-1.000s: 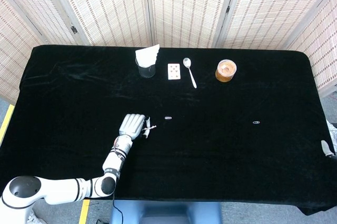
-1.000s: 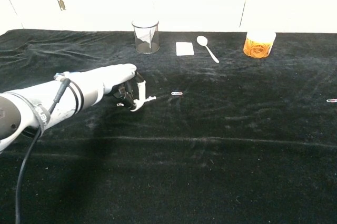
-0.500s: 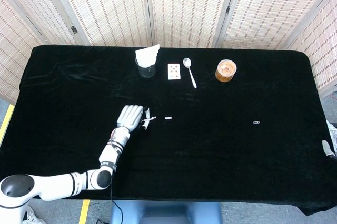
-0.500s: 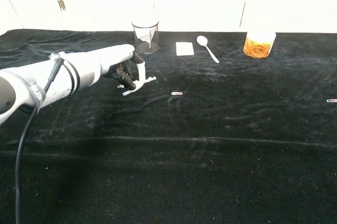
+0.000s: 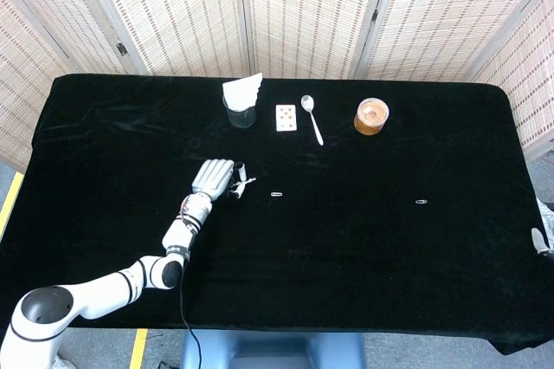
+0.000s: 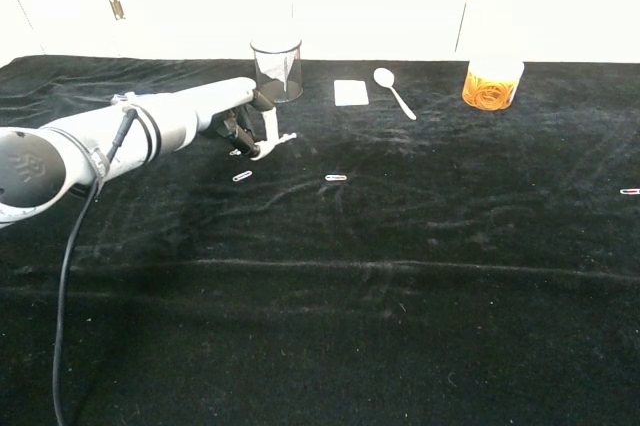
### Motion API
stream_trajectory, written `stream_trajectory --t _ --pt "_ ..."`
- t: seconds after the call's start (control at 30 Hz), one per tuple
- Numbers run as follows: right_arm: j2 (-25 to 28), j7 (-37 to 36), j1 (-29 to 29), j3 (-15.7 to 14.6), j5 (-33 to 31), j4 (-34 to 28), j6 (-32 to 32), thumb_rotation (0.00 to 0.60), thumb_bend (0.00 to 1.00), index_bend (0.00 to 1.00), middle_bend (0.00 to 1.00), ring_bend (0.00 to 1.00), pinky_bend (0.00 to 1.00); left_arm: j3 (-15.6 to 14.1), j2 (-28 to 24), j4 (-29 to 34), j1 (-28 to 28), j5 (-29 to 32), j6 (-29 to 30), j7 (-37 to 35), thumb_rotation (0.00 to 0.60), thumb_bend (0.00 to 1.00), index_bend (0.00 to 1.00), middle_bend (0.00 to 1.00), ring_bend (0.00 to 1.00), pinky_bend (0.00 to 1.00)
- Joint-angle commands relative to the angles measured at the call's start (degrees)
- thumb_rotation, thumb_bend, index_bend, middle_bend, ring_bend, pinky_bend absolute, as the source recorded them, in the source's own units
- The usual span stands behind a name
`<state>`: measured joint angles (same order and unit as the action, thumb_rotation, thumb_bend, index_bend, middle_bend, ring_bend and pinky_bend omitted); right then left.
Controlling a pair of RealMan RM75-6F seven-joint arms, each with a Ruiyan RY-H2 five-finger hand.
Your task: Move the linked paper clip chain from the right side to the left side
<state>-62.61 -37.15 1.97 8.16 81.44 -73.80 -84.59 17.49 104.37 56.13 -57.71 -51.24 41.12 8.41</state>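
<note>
**Single clip on the left; raised hand still holds a thin white thing**

On the left of the black table [image 5: 104,126], the left hand [image 6: 248,132] is seen raised above the cloth and further toward the back than half a second ago. At that earlier moment it was low, with a single paper clip right at its fingertips. A thin white thing is pinched now. The fingers [image 6: 266,146] are bent downward and held closed, with the end of the thin white thing stuck out to the side.

A single paper clip is seen in the chest view lying flat on the cloth just in front of the hand and clear of it. In the head view it cannot be made out. It is judged that the thin white thing is still held, so the work is not done.

Behind the hand a clear cup [image 6: 276,70] with paper in it stands undisturbed. To its right lie a playing card [image 5: 286,117] and a white spoon [image 5: 312,119]. A single loose clip [image 6: 336,178] lies near the middle of the table, just right of the first clip and unmoved across the frames. It should be left alone.

Further right stands a jar [image 5: 372,115] of orange contents, and another small clip [image 5: 421,202] lies well off to the right. Only a sliver of the right hand [image 5: 538,242] is shown at the far right edge, and whether it is spread or closed cannot be told.
</note>
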Motion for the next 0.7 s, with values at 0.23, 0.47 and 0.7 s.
stream_trajectory --t 0.23,0.47,0.7 --pt "-0.09 0.6 -0.19 -0.08 0.38 -0.29 -0.52 0.6 0.41 0.01 0.0 0.0 0.0 -1.04 2.55 -4.1 1.09 -4.77 -1.61 -5.73 0.6 0.68 0.8 1.0 1.0 1.0" --pt "-0.22 1.11 -0.02 -0.16 0.49 -0.39 -0.14 0.6 0.41 0.01 0.0 0.0 0.0 -1.06 3.43 -5.96 1.28 -7.15 -2.25 -8.63 0.6 0.68 0.8 1.0 1.0 1.0" --pt "-0.28 1.29 0.2 -0.06 0.2 -0.35 0.45 0.6 0.41 0.01 0.0 0.0 0.0 -0.83 4.03 -7.23 1.15 -8.74 -3.32 -11.14 0.6 0.68 0.8 1.0 1.0 1.0"
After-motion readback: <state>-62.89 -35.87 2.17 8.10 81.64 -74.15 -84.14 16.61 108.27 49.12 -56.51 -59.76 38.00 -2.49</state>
